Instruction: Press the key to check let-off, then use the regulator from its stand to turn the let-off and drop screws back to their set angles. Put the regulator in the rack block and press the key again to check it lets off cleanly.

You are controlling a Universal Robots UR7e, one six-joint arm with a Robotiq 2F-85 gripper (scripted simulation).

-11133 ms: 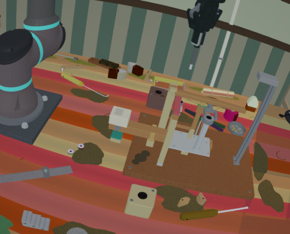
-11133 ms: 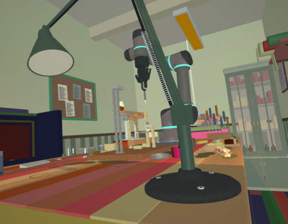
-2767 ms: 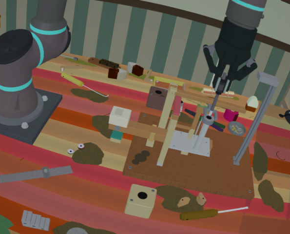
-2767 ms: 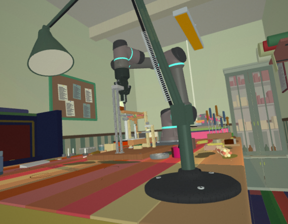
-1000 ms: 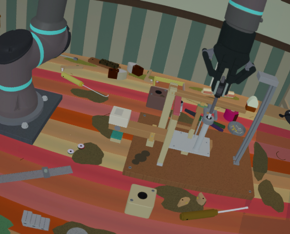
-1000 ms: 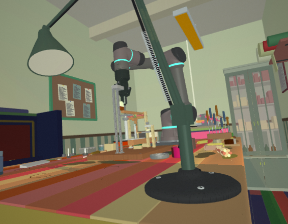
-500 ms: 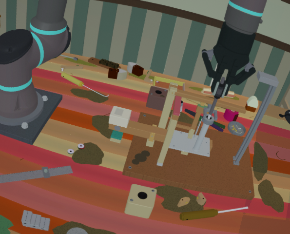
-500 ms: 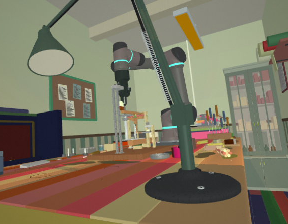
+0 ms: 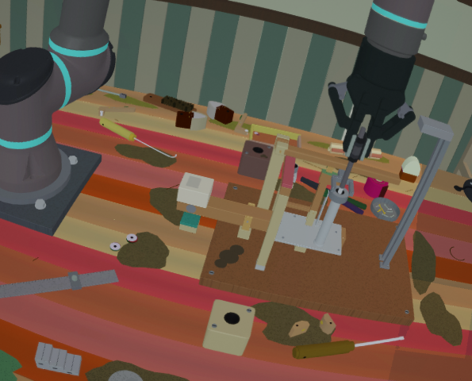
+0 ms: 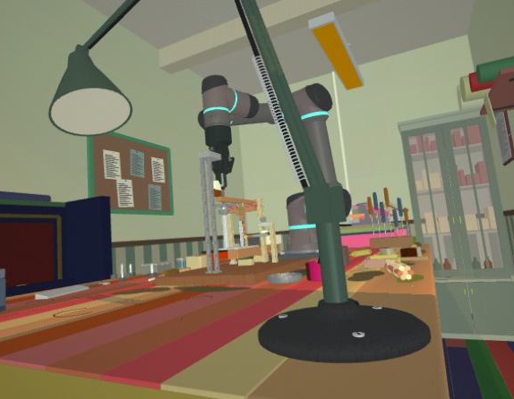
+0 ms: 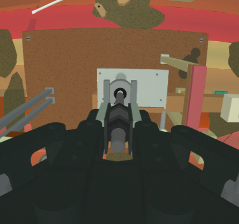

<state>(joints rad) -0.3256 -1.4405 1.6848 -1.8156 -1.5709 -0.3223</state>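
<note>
On the brown baseboard in the middle of the bench stands the wooden piano-action model, with its cream key at the left end and the hammer at the right. The grey stand post rises from a pale plate on the board, and directly above its top socket my gripper is closed around the handle of the regulator, whose shaft points down into the socket. From the wrist camera the regulator lines up with the stand's ring. The brown rack block sits behind the model.
A cream block with a hole lies in front of the board, beside a brown-handled tool. A grey gantry post stands at the board's right edge. A yellow-handled tool, a steel ruler and felt scraps litter the bench.
</note>
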